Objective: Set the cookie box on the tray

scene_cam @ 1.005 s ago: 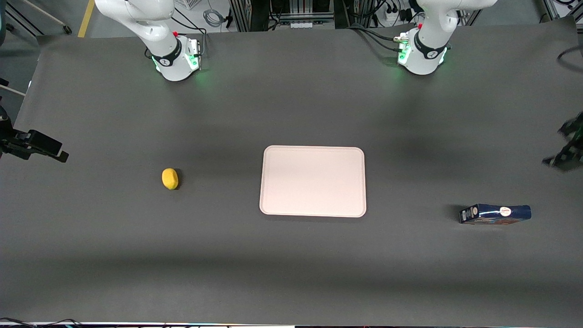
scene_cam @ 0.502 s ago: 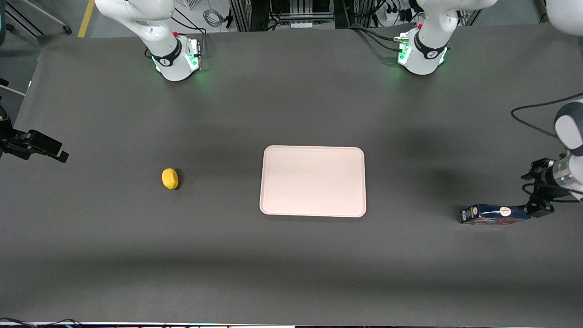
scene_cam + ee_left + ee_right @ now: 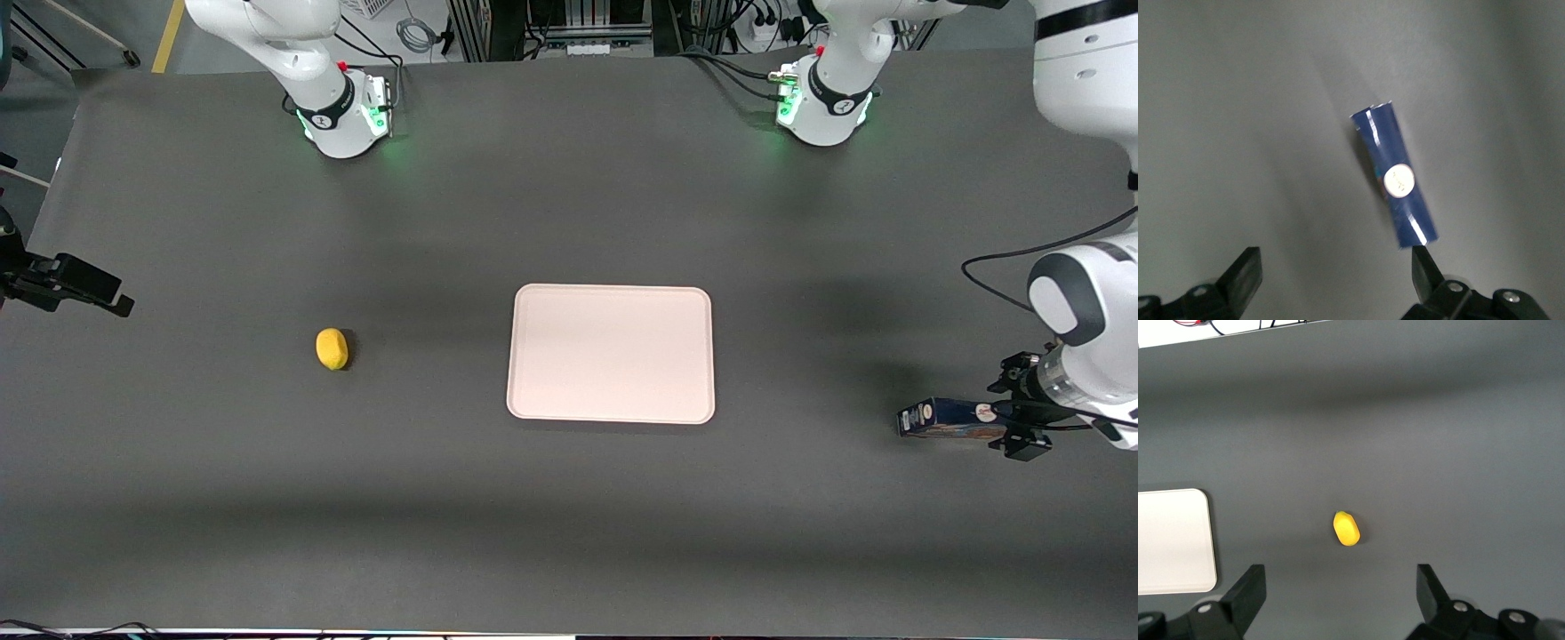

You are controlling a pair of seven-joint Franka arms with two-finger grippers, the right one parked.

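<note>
The cookie box [image 3: 942,418], long and dark navy with a white-red oval logo, lies flat on the dark table toward the working arm's end. My left gripper [image 3: 1013,414] hangs over the box end that points away from the tray and hides that end in the front view. In the left wrist view the box [image 3: 1393,175] lies bare on the table, and the gripper [image 3: 1335,259] is open with nothing between its fingers. One fingertip [image 3: 1423,261] sits just past the box's near end. The pale pinkish-white tray [image 3: 610,354] lies mid-table, well apart from the box.
A small yellow lemon-like object [image 3: 331,348] lies on the table toward the parked arm's end, beside the tray. The right wrist view shows the same yellow object [image 3: 1346,529] and a corner of the tray [image 3: 1171,540]. A black cable [image 3: 996,289] loops from the working arm.
The left arm has come in from the working arm's end of the table. It has moved nearer the front camera, and the gripper now stands over the cookie box's end. The box has not moved.
</note>
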